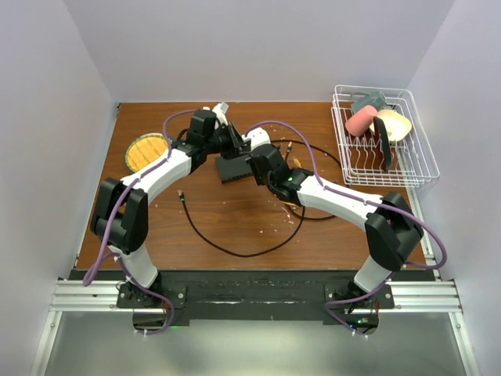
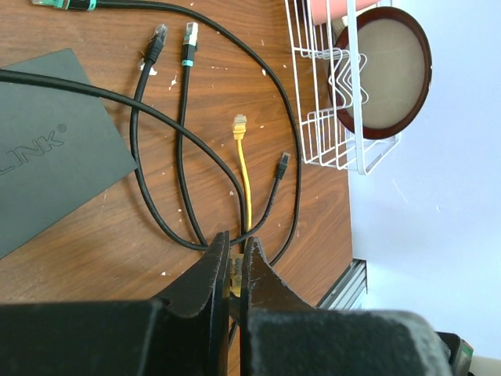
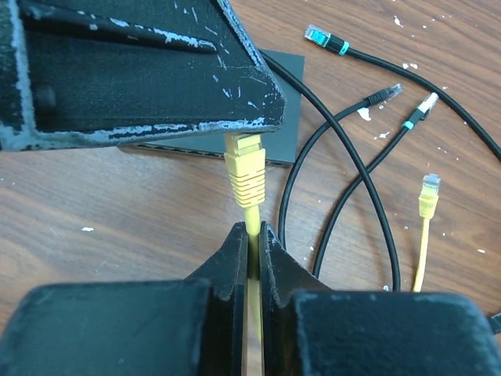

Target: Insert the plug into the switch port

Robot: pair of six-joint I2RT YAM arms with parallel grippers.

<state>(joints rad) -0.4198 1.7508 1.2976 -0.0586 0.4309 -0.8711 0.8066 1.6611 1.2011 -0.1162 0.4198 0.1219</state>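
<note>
Both claws are clenched on one yellow lead. My right claw (image 3: 250,229) pinches the yellow cable (image 3: 252,218) just behind the plug (image 3: 246,174), and my left claw (image 2: 233,249) nips the plug's tip. I see the plug pointing at the facing edge of the switch (image 3: 283,74), which lies mid-table (image 3: 117,204) toward the far edge. I cannot tell which switch port it faces. Black cables (image 2: 135,141) sprawl beside the switch

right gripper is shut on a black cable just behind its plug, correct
Not black: the right wrist view shows the right gripper shut on a yellow cable just behind its yellow plug.
</note>
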